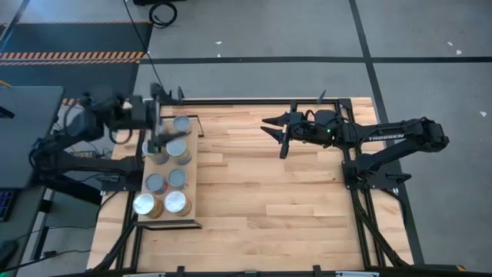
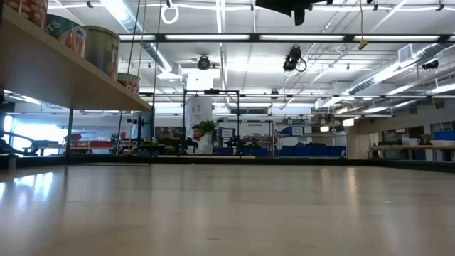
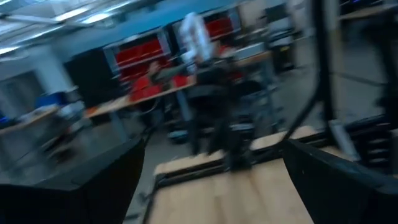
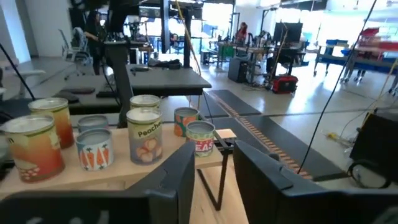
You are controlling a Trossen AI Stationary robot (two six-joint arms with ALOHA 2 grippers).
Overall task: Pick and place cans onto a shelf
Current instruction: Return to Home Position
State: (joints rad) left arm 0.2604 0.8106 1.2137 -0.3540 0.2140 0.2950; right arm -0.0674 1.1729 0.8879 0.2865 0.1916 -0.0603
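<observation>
Cans (image 1: 177,178) upright in two rows on the shelf (image 1: 194,165), none seen off it. Left gripper (image 1: 157,127) above one end of the shelf, high over the cans there, fingers apart, nothing held. Right gripper (image 1: 269,127) well apart from the shelf, over bare table (image 1: 261,192), fingers apart too, empty. For the trip home: draw the left one straight back, high enough already not to clip a can top or the shelf's black frame. Plenty of open room away from the shelf, and above the cans too.
</observation>
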